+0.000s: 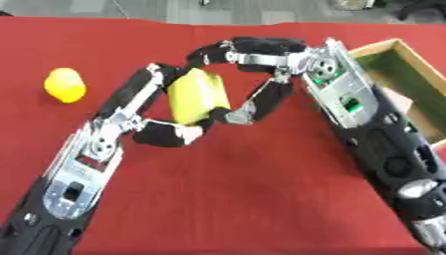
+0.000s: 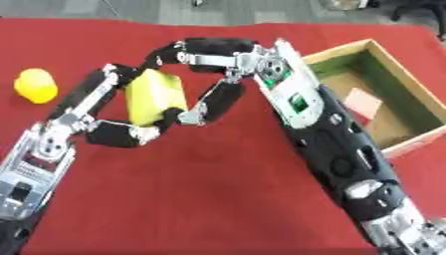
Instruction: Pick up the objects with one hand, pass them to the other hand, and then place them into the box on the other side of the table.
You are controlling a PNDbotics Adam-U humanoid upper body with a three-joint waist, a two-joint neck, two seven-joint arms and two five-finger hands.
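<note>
At frame centre the left hand (image 1: pixel 166 130) and right hand (image 1: pixel 261 74) both curl their fingers round the yellow block (image 1: pixel 197 94), seemingly mid-handover, so it can reach the box (image 2: pixel 409 79) at right.

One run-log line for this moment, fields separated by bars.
phase: handover | left hand: holds yellow block | right hand: fingers on block | box: pink item inside | yellow object: on table

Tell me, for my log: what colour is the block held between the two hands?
Yellow. The block shows best in the left eye view, between the left hand and right hand.
</note>
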